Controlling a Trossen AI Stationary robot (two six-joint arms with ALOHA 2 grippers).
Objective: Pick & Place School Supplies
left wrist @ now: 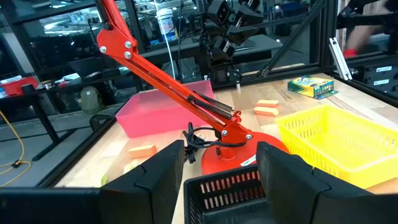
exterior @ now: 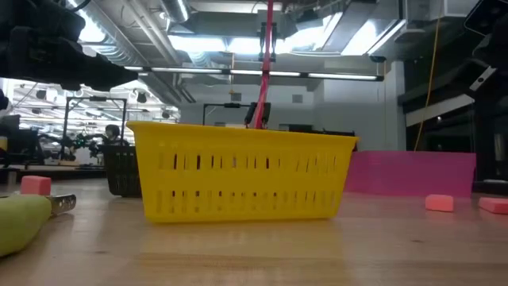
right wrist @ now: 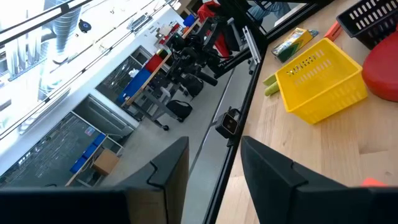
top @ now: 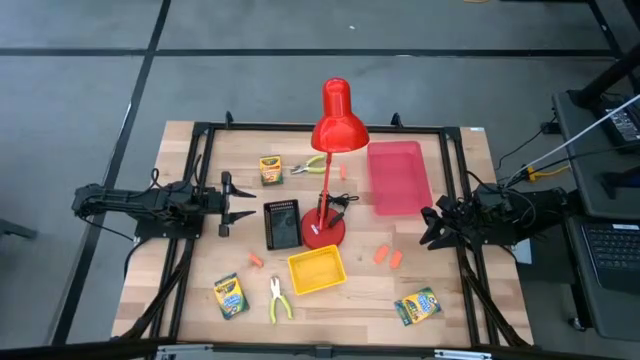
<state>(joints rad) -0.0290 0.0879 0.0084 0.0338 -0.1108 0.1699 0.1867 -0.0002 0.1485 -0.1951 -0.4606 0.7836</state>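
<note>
Three yellow-and-green crayon boxes lie flat on the table: one far (top: 270, 170), one near left (top: 230, 296), one near right (top: 418, 305). One pair of pliers (top: 312, 166) lies beside the far box, and another (top: 278, 298) lies near the yellow tray. Orange pieces (top: 387, 258) sit right of the lamp base, with one more (top: 256, 261) left of the yellow tray. My left gripper (top: 235, 200) hovers open at the left, pointing at the black tray (left wrist: 230, 193). My right gripper (top: 430, 225) is open at the right edge, touching nothing.
A tall red desk lamp (top: 323, 232) stands at the table's middle, its head (top: 338, 120) over the far side. Black tray (top: 283, 224), yellow tray (top: 316, 270) and pink tray (top: 398, 178) surround it. A black frame borders the tabletop.
</note>
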